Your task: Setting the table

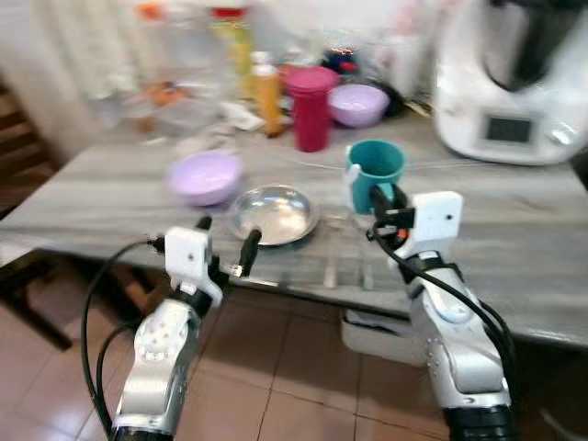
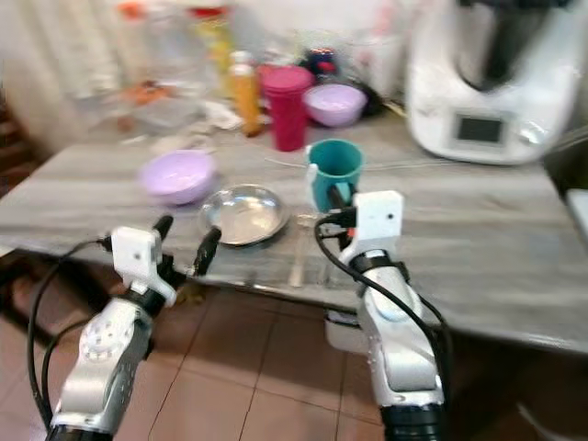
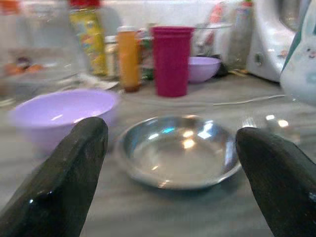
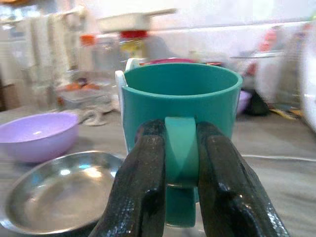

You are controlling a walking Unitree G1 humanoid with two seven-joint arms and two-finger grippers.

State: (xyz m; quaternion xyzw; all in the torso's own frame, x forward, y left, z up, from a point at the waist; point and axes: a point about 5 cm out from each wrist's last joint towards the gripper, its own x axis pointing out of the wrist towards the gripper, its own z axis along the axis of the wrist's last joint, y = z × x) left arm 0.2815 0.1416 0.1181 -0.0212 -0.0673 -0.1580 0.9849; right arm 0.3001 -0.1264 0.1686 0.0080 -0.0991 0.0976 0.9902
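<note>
Head views, left to right: left gripper (image 1: 226,246) spread wide, holding nothing, before steel dish (image 1: 274,214) on table (image 1: 110,188). Right gripper (image 4: 179,163) clenched on handle of teal mug (image 1: 376,172), beside dish. Mug likely light, rigid, smooth; handle grip suits.

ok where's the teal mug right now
The teal mug is near the table's front edge, its handle pinched in the right claw, just right of the steel plate.

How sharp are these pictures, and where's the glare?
Both eye views are soft, the far bottles smeared. In the left wrist view, highlights glint in the metal bowl. The right wrist view is crisp on the teal mug in the right gripper, background blurred.
</note>
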